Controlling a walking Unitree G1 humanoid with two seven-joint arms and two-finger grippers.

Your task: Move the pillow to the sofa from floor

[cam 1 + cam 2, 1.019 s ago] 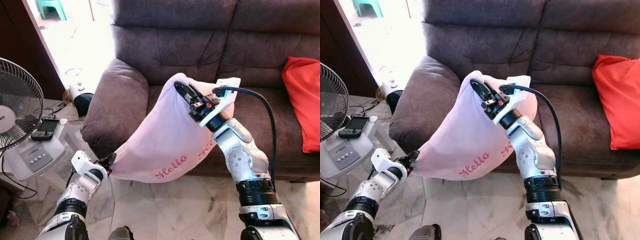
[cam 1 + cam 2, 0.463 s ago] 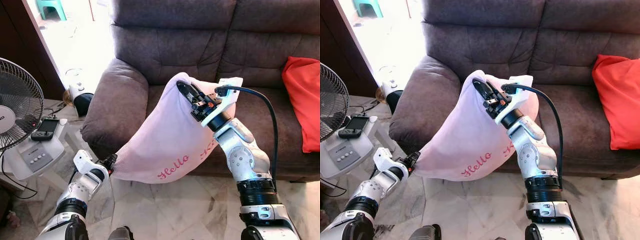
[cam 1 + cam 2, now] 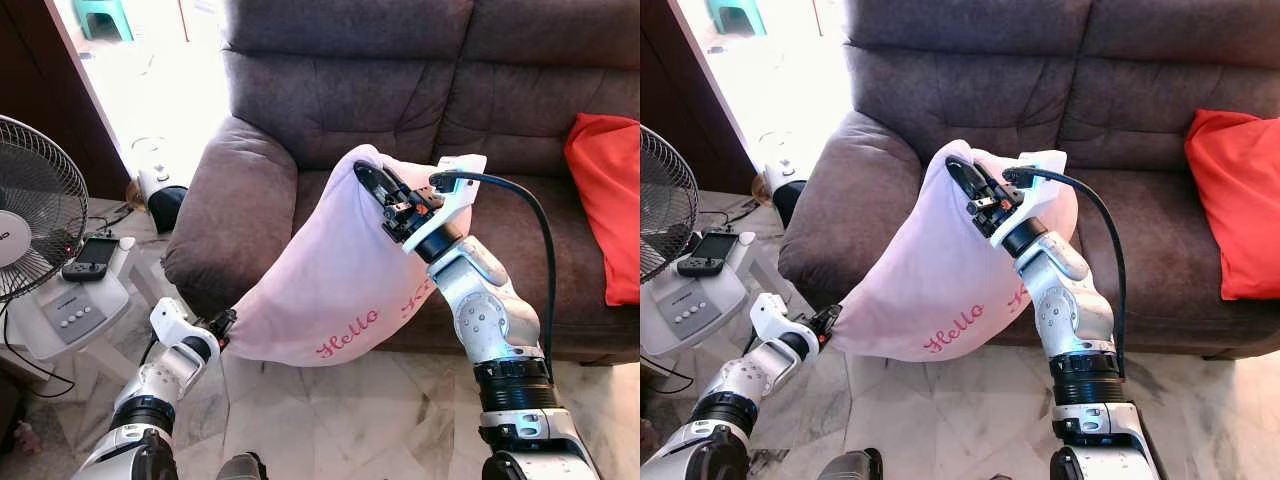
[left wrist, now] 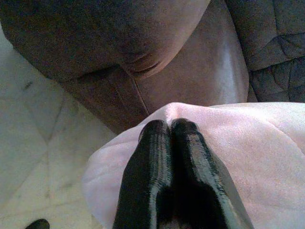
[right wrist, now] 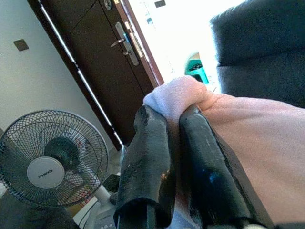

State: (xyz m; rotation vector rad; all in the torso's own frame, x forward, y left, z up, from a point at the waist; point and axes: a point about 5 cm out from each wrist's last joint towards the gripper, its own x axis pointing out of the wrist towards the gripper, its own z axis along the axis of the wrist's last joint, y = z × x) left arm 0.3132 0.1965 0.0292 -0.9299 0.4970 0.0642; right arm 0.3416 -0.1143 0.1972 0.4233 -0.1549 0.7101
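Left eye view gives me the pale pink fabric pillow with red "Hello" stitching (image 3: 330, 275) hanging in the middle of the frame, stretched on a slant between my two arms, off the floor and in front of the dark brown fabric sofa (image 3: 300, 110). Its upper end lies over the front of the seat cushion, and its lower corner drops toward the lower left of the frame, just above the pale marble floor tiles (image 3: 330, 420).

My right gripper (image 3: 362, 176) sits at the upper centre, and its two black fingers are pinched on the top corner of the pillow; in the right wrist view I see the pink cloth bunched between the fingers (image 5: 145, 157), with a white standing fan with a black grille (image 5: 52, 160) and a dark wooden door (image 5: 102, 57) behind.

My left gripper (image 3: 222, 322) is low at the lower left of the frame, closed on the bottom corner of the pillow. In the left wrist view its fingers (image 4: 152, 176) lie pressed together over the pink fabric, with the sofa's armrest and base just beyond.

At the right edge of the frame a bright red cushion (image 3: 605, 200) leans on the sofa seat. At the left edge the fan (image 3: 35, 215) stands beside a small black handheld device (image 3: 90, 257) lying on the fan's white base.
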